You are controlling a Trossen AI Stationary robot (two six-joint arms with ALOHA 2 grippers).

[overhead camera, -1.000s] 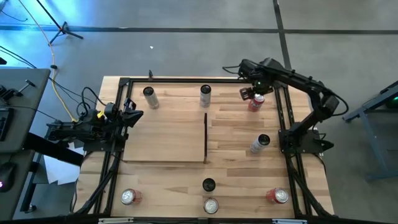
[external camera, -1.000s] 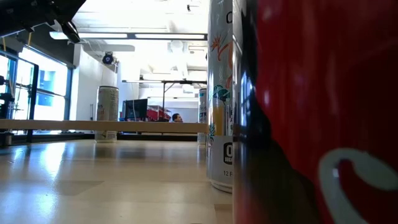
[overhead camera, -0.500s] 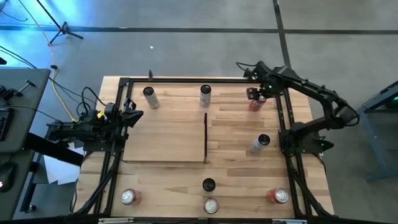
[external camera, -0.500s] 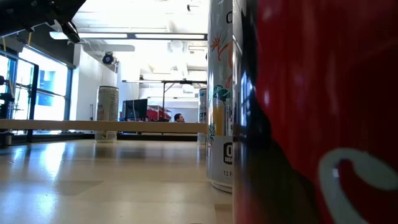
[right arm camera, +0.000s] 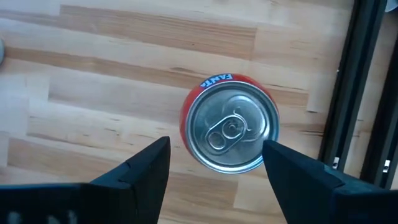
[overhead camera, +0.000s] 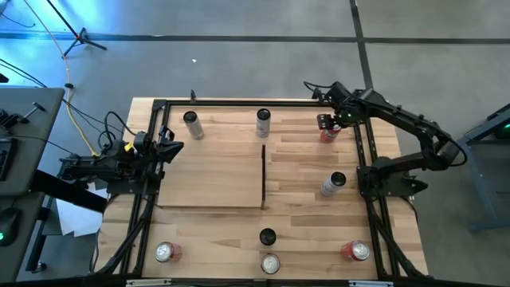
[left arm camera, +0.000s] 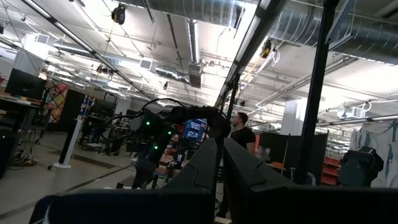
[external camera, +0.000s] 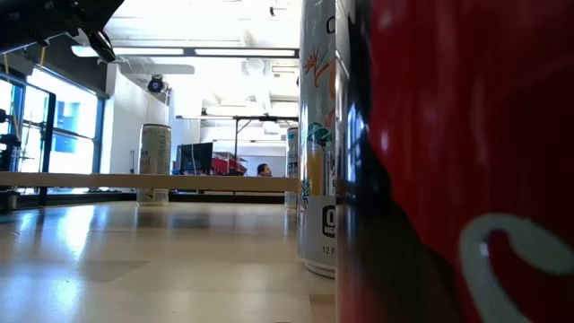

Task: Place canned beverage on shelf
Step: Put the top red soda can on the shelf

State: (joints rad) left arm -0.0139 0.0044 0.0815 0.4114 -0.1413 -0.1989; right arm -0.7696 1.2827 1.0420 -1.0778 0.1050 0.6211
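Jaws on the right gripper [right arm camera: 214,165] are spread, and it has just slid over the red can [right arm camera: 231,129] by the tabletop's far right corner, so a grab looks next. Shelf [overhead camera: 211,177] sits on the table's left half, bare. Left gripper [left arm camera: 219,163] stays pinched shut at the left edge.

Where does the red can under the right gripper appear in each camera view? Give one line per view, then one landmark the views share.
High view: red can near the table's far right corner, under the open right gripper.
Low view: cannot match it to this can.
Left wrist view: not in it.
Right wrist view: silver top and red rim between that gripper's fingers, seen from above.
Shared landmark: black frame rail beside the can.
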